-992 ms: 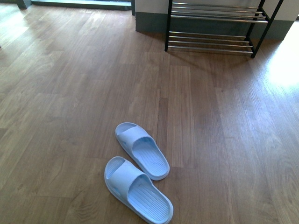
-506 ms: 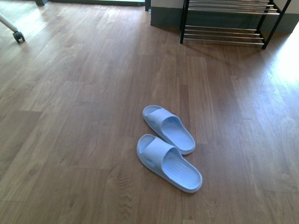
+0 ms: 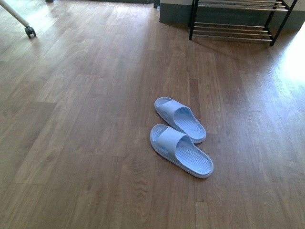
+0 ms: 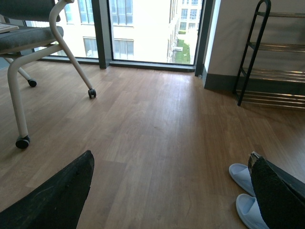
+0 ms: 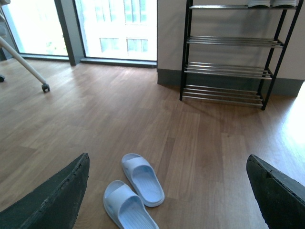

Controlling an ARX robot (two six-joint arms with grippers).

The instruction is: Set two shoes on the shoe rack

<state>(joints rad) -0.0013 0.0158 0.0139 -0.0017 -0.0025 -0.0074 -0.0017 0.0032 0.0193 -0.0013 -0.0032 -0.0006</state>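
Left gripper [image 4: 171, 156] shows its two dark fingers spread wide, floor between them; right gripper [image 5: 167, 159] likewise, jaws well apart, clamped on nothing. Two pale blue slides [image 3: 181, 138] lie on the wood-plank floor [image 3: 86, 124], soles down, side by side and just about touching. Each is open-toed with one broad smooth band over the forefoot, a ribbed footbed and a thick rim. Heels point toward the camera and rightward in the front view, toes away and leftward. Shoe rack [image 3: 233, 31] stands well apart from them, far right, against the wall: black frame, tiers of thin shiny rods, lower tiers bare. In the right wrist view something pale-soled sits on its top tier, cut by the frame edge. Chair [image 4: 28, 33] on casters stands far left, near the window.
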